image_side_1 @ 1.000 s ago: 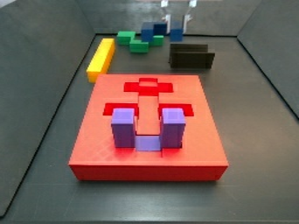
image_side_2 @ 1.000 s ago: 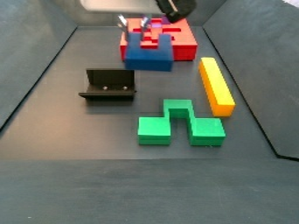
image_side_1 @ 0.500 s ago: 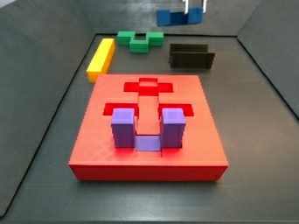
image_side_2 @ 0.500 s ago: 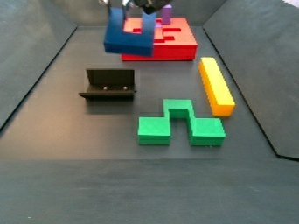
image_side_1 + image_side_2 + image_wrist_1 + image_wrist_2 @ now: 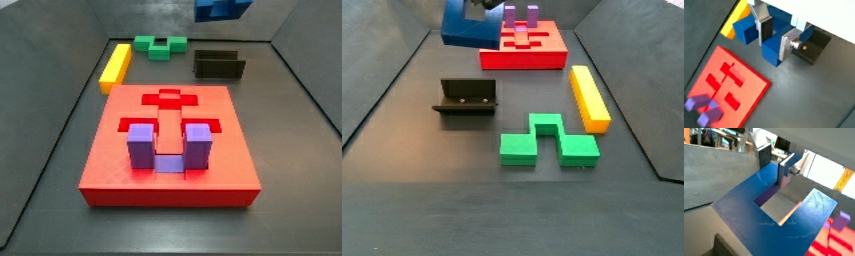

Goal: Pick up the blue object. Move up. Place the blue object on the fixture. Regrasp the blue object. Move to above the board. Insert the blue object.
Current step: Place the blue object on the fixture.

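Our gripper (image 5: 776, 36) pinches the blue object (image 5: 769, 39), its silver fingers (image 5: 786, 46) pressed on one prong. In a wrist view the blue object (image 5: 777, 218) fills the frame, its notch open between two prongs.

In both side views the blue object (image 5: 470, 28) hangs high above the surface, at the top edge of each frame (image 5: 222, 8); the gripper itself is mostly cut off there, so only the wrist views show the grasp.

Below, we count one fixture (image 5: 466, 98), standing empty at left centre, also seen at the upper right of a side view (image 5: 219, 64). One red board (image 5: 168, 145) carries one purple U-shaped block (image 5: 168, 148) upright in its recesses. One green block (image 5: 547, 141) and one yellow bar (image 5: 588, 97) lie apart on the surface (image 5: 422, 180).
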Tool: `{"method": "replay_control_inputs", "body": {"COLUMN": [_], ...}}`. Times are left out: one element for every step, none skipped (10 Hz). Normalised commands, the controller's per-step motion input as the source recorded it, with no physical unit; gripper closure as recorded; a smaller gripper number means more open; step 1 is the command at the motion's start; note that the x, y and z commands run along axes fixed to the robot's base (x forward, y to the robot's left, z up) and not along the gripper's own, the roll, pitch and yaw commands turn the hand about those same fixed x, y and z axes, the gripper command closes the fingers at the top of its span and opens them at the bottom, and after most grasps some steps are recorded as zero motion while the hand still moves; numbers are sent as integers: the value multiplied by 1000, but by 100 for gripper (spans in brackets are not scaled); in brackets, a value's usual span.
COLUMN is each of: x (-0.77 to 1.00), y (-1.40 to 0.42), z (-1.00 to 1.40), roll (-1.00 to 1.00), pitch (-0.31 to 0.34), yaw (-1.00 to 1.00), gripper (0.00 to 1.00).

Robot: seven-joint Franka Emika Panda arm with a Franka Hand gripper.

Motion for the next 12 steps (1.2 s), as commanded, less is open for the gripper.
{"method": "replay_control_inputs", "body": {"x": [783, 717, 651, 683, 791, 829, 803, 720, 749, 743, 700, 700], "y": [171, 129, 106, 137, 163, 200, 169, 149, 114, 69, 60, 109], "z": [134, 109, 129, 0, -71, -189, -397, -414, -414, -523, -597, -526], "roll": [-734, -700, -563, -237, -51, 0, -6, 0, 0, 0, -103, -237], "pitch": [251, 314, 323, 369, 411, 409, 320, 297, 300, 217, 126, 117], "yaw": [0, 0, 100, 151, 123, 109, 157, 266, 231, 151, 66, 0], "gripper": [100, 100, 100, 100, 100, 100, 100, 100, 100, 100, 100, 100]}}
